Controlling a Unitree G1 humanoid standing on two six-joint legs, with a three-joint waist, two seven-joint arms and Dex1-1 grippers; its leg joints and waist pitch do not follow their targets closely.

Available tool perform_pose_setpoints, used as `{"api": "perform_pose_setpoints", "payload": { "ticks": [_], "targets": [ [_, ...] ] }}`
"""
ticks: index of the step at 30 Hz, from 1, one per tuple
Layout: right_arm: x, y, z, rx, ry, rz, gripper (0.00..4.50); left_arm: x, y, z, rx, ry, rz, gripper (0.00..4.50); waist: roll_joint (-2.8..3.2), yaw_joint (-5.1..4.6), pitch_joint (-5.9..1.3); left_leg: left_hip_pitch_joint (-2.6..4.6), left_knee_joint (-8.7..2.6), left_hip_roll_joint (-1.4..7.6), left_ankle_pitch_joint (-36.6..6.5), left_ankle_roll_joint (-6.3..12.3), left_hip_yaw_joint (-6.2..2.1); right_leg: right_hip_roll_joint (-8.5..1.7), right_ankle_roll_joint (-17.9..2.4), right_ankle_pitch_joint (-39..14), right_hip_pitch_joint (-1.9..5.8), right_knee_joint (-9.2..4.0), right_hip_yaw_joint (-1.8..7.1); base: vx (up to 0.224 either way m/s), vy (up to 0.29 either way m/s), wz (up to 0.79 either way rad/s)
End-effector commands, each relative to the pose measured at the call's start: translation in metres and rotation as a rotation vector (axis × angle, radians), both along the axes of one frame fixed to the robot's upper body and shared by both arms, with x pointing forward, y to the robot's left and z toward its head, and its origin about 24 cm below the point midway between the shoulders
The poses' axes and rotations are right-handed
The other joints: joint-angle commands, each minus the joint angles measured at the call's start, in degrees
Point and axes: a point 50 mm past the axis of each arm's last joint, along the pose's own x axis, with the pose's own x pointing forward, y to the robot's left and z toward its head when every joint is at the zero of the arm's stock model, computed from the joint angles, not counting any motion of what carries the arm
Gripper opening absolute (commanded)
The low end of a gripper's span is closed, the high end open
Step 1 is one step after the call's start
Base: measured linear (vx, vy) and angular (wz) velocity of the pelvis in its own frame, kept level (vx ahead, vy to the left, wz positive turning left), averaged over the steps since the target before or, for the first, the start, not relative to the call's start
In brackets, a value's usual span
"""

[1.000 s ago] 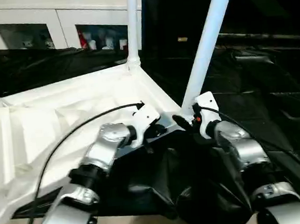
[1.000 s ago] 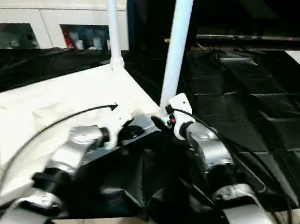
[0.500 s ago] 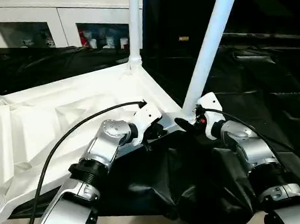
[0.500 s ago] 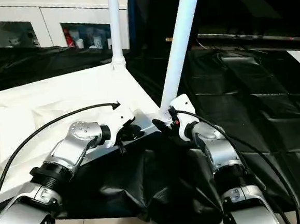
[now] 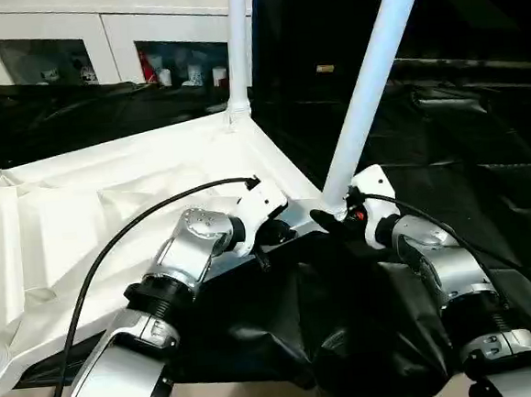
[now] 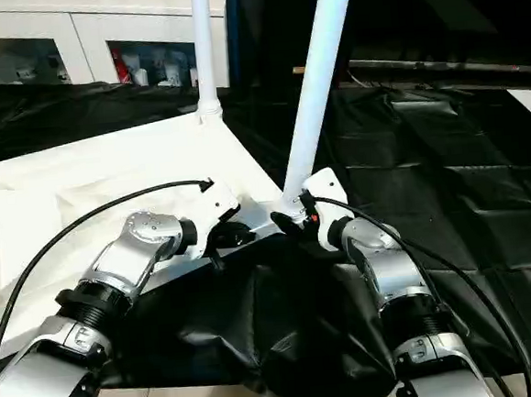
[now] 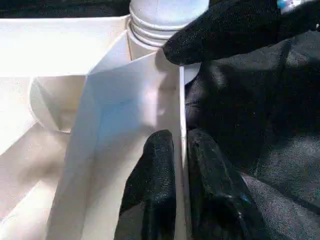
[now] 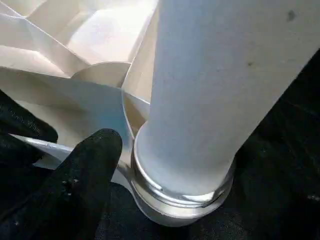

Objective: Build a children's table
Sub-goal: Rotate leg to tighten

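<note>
Tabletop [image 5: 110, 211]: upside down, centre-left of the head view, on black sheeting [image 5: 445, 147].
Left gripper [image 7: 180, 150]: jaws pinching the tabletop's edge wall.
Right gripper [image 5: 333, 221]: jaws apart around the near corner leg [image 5: 367, 89] base.

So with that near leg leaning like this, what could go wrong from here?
1. The near leg stands tilted in its corner socket, with the right hand at its base; it may not be fully seated and could lean further.
2. The left hand pinches only the tabletop's thin rim, so the tabletop might shift on the loose black sheet.
</note>
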Motion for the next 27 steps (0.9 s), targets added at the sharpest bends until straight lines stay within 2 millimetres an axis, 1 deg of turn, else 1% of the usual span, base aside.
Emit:
{"api": "perform_pose_setpoints", "payload": {
  "ticks": [1, 2, 3, 4, 6, 8, 10, 13, 15, 16, 17, 18, 19, 20, 21, 22, 24, 25, 26, 27],
  "targets": [
    [-0.004, 0.005, -0.003, 0.006, 0.024, 0.039, 3.83, -0.001, 0.003, -0.006, 0.041, 0.032, 0.0, 0.18, 0.3, 0.23, -3.54, -0.28, -3.2, 0.87, -8.72, 2.97, 0.12, -3.14, -11.01, -8.08, 3.72, -3.99, 2.93, 0.0, 0.0, 0.0],
    [-0.004, 0.005, -0.003, 0.006, 0.023, 0.038, 3.83, -0.002, 0.004, -0.007, 0.049, 0.032, -0.016, 0.09, 0.5, 0.19, -3.51, -0.22, -3.23, 0.89, -9.06, 2.88, 0.13, -3.11, -11.16, -8.01, 3.67, -4.06, 2.94, 0.0, 0.0, 0.0],
    [-0.004, 0.004, -0.003, 0.006, 0.019, 0.04, 3.83, -0.003, 0.004, -0.007, 0.058, 0.033, -0.033, 0.09, 0.42, 0.19, -3.49, -0.24, -3.24, 0.86, -9.27, 2.86, 0.11, -3.12, -11.17, -8.18, 3.73, -4.07, 2.91, 0.0, 0.0, 0.0],
    [-0.005, 0.004, -0.002, 0.005, 0.005, 0.052, 3.83, -0.004, 0.006, -0.007, 0.073, 0.032, -0.054, 0.09, 0.6, 0.19, -3.47, -0.28, -3.25, 0.85, -9.42, 2.81, 0.11, -3.13, -11.14, -8.31, 3.74, -4.06, 2.93, 0.0, 0.0, 0.0],
    [-0.006, 0.004, 0.001, 0.006, -0.014, 0.084, 3.83, -0.004, 0.006, -0.008, 0.083, 0.031, -0.062, 0.09, 0.52, 0.18, -3.39, -0.21, -3.29, 0.88, -10.44, 2.71, 0.13, -3.17, -10.8, -9.69, 3.7, -4.27, 2.92, 0.0, 0.0, 0.0],
    [-0.008, 0.004, 0.003, 0.013, -0.026, 0.12, 3.83, -0.004, 0.007, -0.008, 0.086, 0.03, -0.071, 0.09, 0.62, 0.26, -3.37, -0.17, -3.3, 0.93, -10.76, 2.76, 0.13, -3.17, -10.65, -10.09, 3.68, -4.33, 2.95, 0.0, 0.0, 0.0],
    [-0.012, 0.001, 0.008, 0.018, -0.041, 0.181, 3.83, -0.005, 0.007, -0.005, 0.064, 0.02, -0.106, 0.09, 0.55, 0.41, -3.41, -0.19, -3.26, 0.91, -10.59, 2.97, 0.13, -3.11, -10.58, -9.67, 3.72, -4.3, 2.95, 0.0, 0.0, 0.0],
    [-0.013, 0.0, 0.009, 0.017, -0.044, 0.196, 3.83, -0.006, 0.007, -0.004, 0.05, 0.016, -0.122, 0.09, 0.49, 0.42, -3.41, -0.26, -3.2, 0.9, -10.09, 3.31, 0.13, -3.11, -10.89, -8.93, 3.74, -4.19, 2.94, 0.0, 0.0, 0.0],
    [-0.017, -0.003, 0.012, 0.019, -0.042, 0.258, 3.83, -0.015, 0.003, 0.001, -0.03, -0.001, -0.241, 0.09, 0.49, 0.57, -3.4, -0.31, -3.21, 0.93, -10.09, 3.53, 0.07, -3.27, -10.97, -9.39, 3.84, -4.24, 2.92, 0.0, 0.0, 0.0],
    [-0.019, -0.004, 0.012, 0.018, -0.039, 0.28, 3.83, -0.017, 0.003, 0.002, -0.047, 0.002, -0.267, 0.09, 0.43, 0.55, -3.46, -0.43, -3.15, 0.98, -9.92, 3.85, 0.09, -3.28, -11.08, -8.83, 3.92, -4.06, 2.96, 0.0, 0.0, 0.0],
    [-0.021, -0.006, 0.013, 0.015, -0.035, 0.314, 3.83, -0.022, 0.004, 0.004, -0.071, 0.007, -0.305, 0.09, 0.62, 0.54, -3.49, -0.24, -3.22, 1.22, -9.6, 3.9, 0.02, -3.29, -11.53, -7.78, 3.75, -3.95, 2.95, 0.0, 0.0, 0.0],
    [-0.024, -0.008, 0.014, 0.011, -0.031, 0.353, 3.83, -0.027, 0.006, 0.004, -0.074, 0.019, -0.347, 0.09, 0.39, 0.48, -3.43, -0.3, -3.17, 1.21, -9.58, 4.18, 0.15, -3.24, -11.91, -7.27, 3.77, -3.88, 2.98, 0.0, 0.0, 0.0],
    [-0.026, -0.01, 0.015, 0.01, -0.026, 0.376, 3.83, -0.03, 0.009, 0.002, -0.067, 0.033, -0.367, 0.09, 0.61, 0.6, -3.46, -0.15, -3.15, 1.29, -9.56, 4.36, 0.16, -3.3, -12.42, -7.1, 3.65, -3.8, 2.99, 0.0, 0.0, 0.0],
    [-0.027, -0.011, 0.015, 0.009, -0.023, 0.39, 3.83, -0.032, 0.011, 0.001, -0.062, 0.041, -0.381, 0.09, 0.58, 0.61, -3.4, -0.2, -3.16, 1.33, -9.51, 4.45, 0.18, -3.31, -12.53, -7.0, 3.64, -3.76, 3.02, 0.0, 0.0, 0.0],
    [-0.029, -0.012, 0.015, 0.01, -0.017, 0.41, 3.83, -0.035, 0.014, 0.0, -0.06, 0.05, -0.394, 0.09, 0.55, 0.7, -3.33, -0.07, -3.18, 1.39, -9.71, 4.49, 0.25, -3.19, -12.64, -7.16, 3.49, -3.8, 3.05, 0.0, 0.0, 0.0],
    [-0.029, -0.012, 0.015, 0.01, -0.017, 0.41, 3.83, -0.035, 0.014, 0.0, -0.06, 0.05, -0.394, 0.09, 0.58, 0.77, -3.27, -0.15, -3.21, 1.35, -9.81, 4.39, 0.21, -3.19, -12.55, -7.45, 3.58, -3.76, 3.02, 0.0, 0.0, 0.0],
    [-0.032, -0.013, 0.015, 0.012, -0.005, 0.44, 3.83, -0.038, 0.017, -0.001, -0.058, 0.06, -0.402, 0.09, 0.61, 0.81, -3.13, -0.17, -3.35, 1.3, -11.0, 3.82, 0.19, -3.29, -11.66, -10.36, 3.57, -4.09, 3.01, 0.0, 0.0, 0.0],
    [-0.033, -0.014, 0.015, 0.012, 0.002, 0.454, 3.83, -0.039, 0.019, -0.002, -0.057, 0.064, -0.403, 0.09, 0.65, 0.85, -3.15, -0.06, -3.35, 1.32, -11.28, 3.66, 0.19, -3.32, -11.46, -11.01, 3.49, -4.16, 3.02, 0.0, 0.0, 0.0],
    [-0.034, -0.014, 0.014, 0.009, 0.009, 0.466, 3.83, -0.04, 0.021, -0.002, -0.056, 0.067, -0.402, 0.09, 0.44, 0.85, -3.14, -0.13, -3.37, 1.29, -11.63, 3.45, 0.16, -3.36, -11.01, -12.19, 3.53, -4.21, 2.99, 0.0, 0.0, 0.0],
    [-0.034, -0.014, 0.014, 0.006, 0.015, 0.475, 3.83, -0.04, 0.024, -0.003, -0.054, 0.068, -0.399, 0.09, 0.37, 0.89, -3.13, -0.1, -3.34, 1.25, -11.4, 3.38, 0.21, -3.38, -10.61, -12.78, 3.45, -4.36, 3.05, 0.0, 0.0, 0.0]
  ]
}}
